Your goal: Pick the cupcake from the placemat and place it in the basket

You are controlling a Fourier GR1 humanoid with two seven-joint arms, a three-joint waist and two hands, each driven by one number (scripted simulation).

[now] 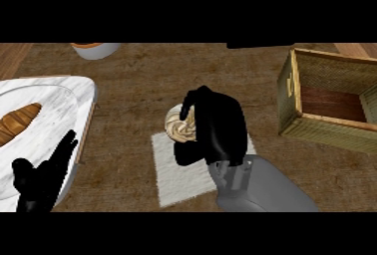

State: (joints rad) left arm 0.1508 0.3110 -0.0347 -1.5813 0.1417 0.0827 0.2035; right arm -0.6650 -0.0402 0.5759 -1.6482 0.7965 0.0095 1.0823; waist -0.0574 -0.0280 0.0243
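Right hand [217, 127]: black, at the end of a grey forearm that enters from the lower edge; fingers and thumb curled round the cupcake [180, 127], covering its right side. Cupcake: swirled cream-coloured top showing at the left of the hand, at the upper edge of the placemat [180, 174]; whether it rests on the mat or is lifted clear cannot be told. Placemat: pale rectangle, lying flat on the brown table [132, 89], partly hidden under the right forearm. Basket [353, 137]: square, woven walls, dark wooden floor, standing at the right of the view, apart from the hand and the mat. Left hand [44, 177]: black, at the lower left corner, fingers straight and pointing upward, holding nothing, over the rim of a white marble board [77, 94]. Croissant [16, 122]: golden brown, lying on the board at the left edge. Bowl [95, 49]: pale, with orange contents, at the upper edge, only partly in view.
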